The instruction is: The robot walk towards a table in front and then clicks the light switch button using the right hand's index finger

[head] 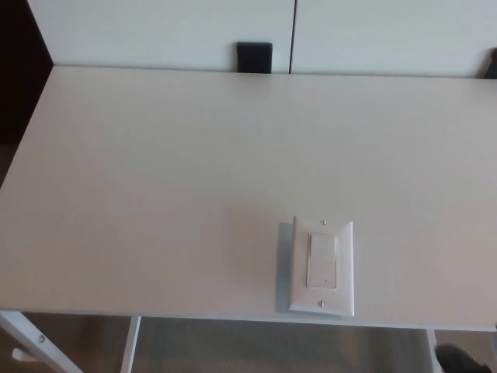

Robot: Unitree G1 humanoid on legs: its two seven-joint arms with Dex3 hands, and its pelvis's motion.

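While the light switch (322, 265) is lying flat near the table's (155, 171) near edge, right of middle, a dark shape, perhaps the right hand (460, 360), is peeking in below the near-right corner, fingers impossible to judge.

- One head view, looking steeply down from the table's (155, 171) near edge.
- Faces the far wall (155, 27); close over the switch (322, 266), floor (272, 346) below.
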